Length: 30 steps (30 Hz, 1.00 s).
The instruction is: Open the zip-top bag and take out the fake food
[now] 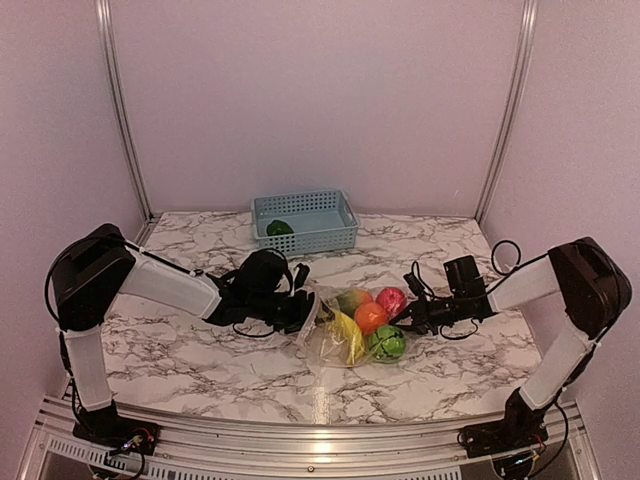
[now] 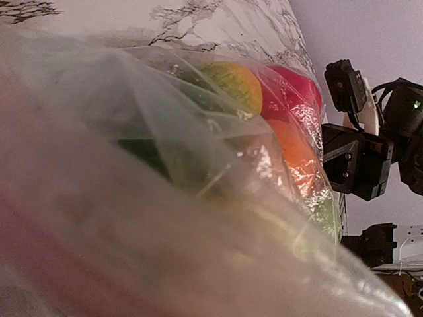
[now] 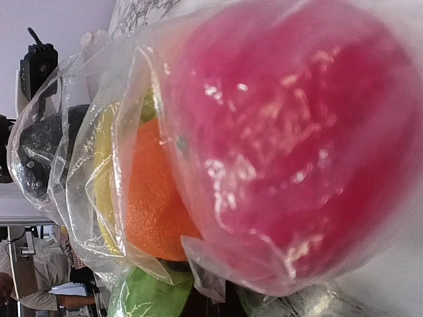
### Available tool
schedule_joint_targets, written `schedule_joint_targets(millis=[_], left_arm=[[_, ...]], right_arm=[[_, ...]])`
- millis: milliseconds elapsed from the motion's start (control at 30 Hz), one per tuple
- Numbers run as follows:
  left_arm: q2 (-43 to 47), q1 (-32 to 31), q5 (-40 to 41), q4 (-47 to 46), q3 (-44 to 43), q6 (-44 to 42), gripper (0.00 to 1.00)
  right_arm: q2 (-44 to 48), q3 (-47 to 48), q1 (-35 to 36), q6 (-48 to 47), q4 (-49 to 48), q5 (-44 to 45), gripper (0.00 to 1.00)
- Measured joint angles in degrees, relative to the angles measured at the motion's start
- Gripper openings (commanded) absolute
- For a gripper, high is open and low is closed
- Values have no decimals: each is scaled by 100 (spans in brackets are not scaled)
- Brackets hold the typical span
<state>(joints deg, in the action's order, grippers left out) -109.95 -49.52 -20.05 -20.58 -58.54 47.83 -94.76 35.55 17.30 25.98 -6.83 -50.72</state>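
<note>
Mid-table lies the bag (image 1: 326,342) of food (image 1: 370,317). The left gripper (image 1: 303,308) is at its left end, opening and hold impossible to tell. The right gripper (image 1: 405,318), fully closed, touches its right end.

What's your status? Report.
Right gripper shut on zip-top bag. Left gripper at its left edge, jaws unclear. Fake food inside. Basket behind, apart.

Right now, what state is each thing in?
zip-top bag: on the table, food inside; zip unclear.
fake food: in the bag, except one.
green pepper: in the basket.
basket: upright.
left claw: at bag's left edge; opening unclear.
right claw: shut on bag's right edge.
</note>
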Motion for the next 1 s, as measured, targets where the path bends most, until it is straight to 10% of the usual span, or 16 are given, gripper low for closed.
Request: schedule_joint_targets(millis=[433, 667, 1000], left_arm=[[-643, -155, 120, -439, -411, 282, 99], [-796, -153, 299, 199, -1047, 81, 98], [-1027, -153, 551, 984, -1484, -37, 66]], right_arm=[[-334, 393, 22, -361, 308, -68, 0], [-538, 662, 114, -463, 472, -83, 0], [-605, 802, 214, -614, 592, -61, 0]])
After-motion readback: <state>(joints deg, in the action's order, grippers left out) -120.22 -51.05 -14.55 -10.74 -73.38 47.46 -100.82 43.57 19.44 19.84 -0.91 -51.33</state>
